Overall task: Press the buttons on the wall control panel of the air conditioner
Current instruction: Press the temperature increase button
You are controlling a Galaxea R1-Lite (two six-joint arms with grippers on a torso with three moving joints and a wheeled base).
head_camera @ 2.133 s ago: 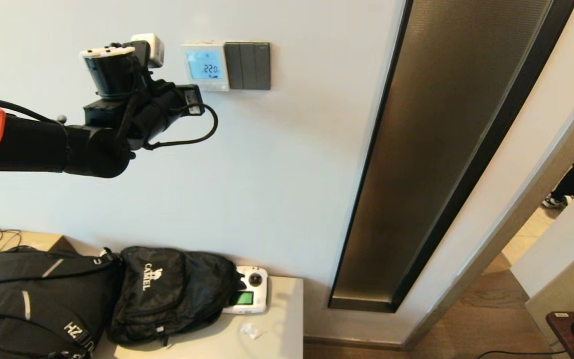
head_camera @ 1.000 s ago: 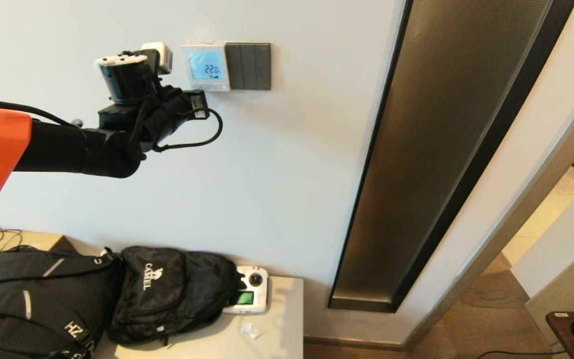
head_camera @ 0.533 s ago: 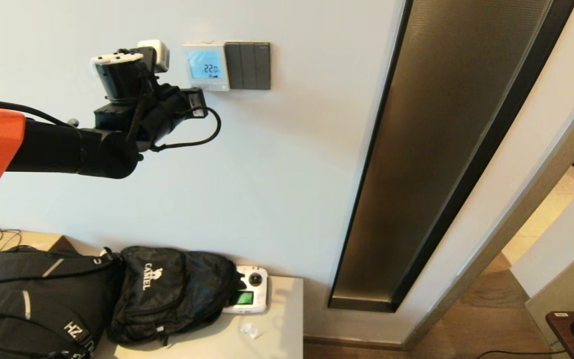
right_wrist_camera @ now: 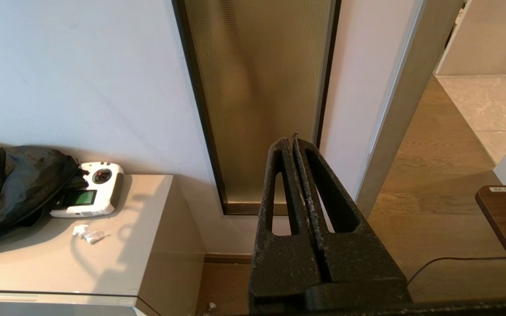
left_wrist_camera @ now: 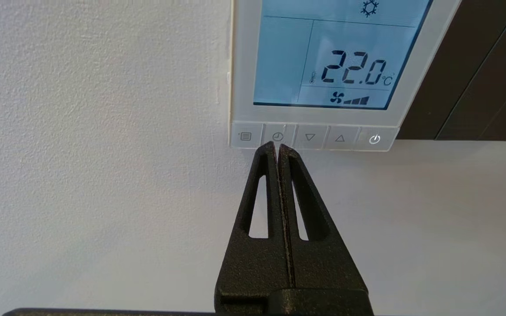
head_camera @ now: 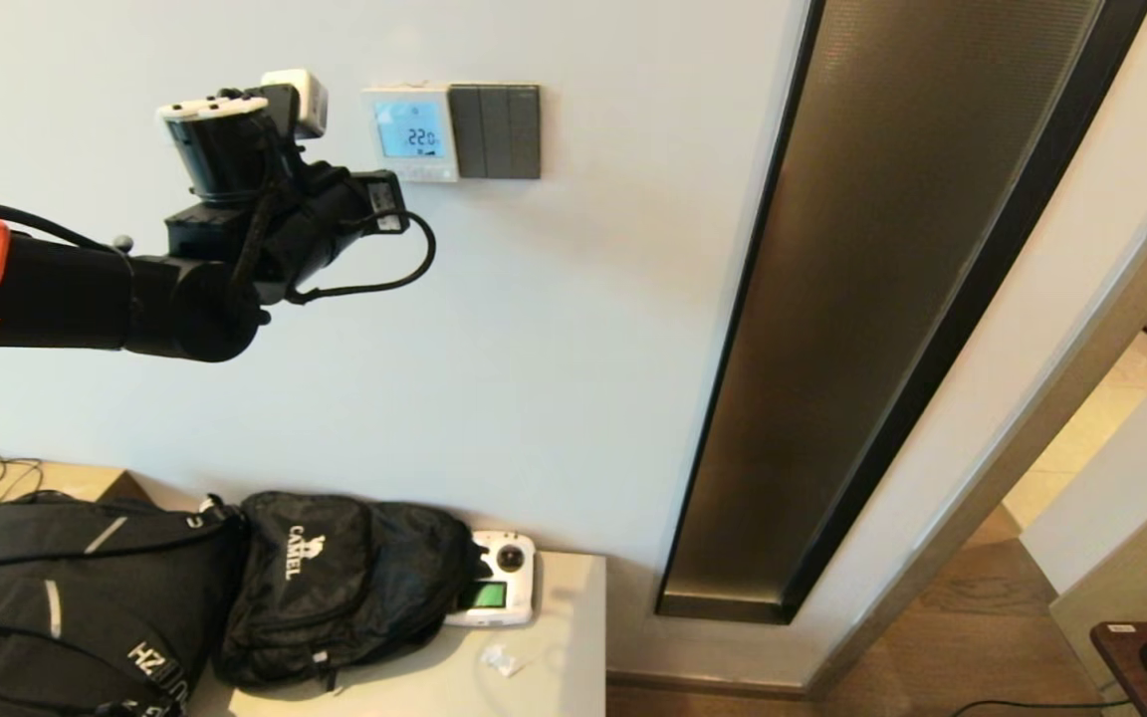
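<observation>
The white wall control panel (head_camera: 412, 131) shows a lit pale blue screen reading 22.0; it also shows in the left wrist view (left_wrist_camera: 244, 66). A row of small pale buttons (left_wrist_camera: 310, 137) runs along its bottom edge. My left gripper (left_wrist_camera: 278, 147) is shut and empty, its tips just below the clock button (left_wrist_camera: 278, 136), the second one along the row; I cannot tell if they touch it. The left arm (head_camera: 285, 229) reaches up left of the panel. My right gripper (right_wrist_camera: 291, 141) is shut and empty, held low and away from the panel.
A dark grey three-rocker switch plate (head_camera: 501, 130) adjoins the panel on the right. A tall bronze glass strip (head_camera: 882, 299) runs down the wall. Below, black backpacks (head_camera: 335, 588) and a white handheld remote (head_camera: 496, 592) lie on a beige cabinet (head_camera: 564, 647).
One second ago the left arm was further right and nearer the panel; it has since drawn back to the left. The screen still reads 22.0.
</observation>
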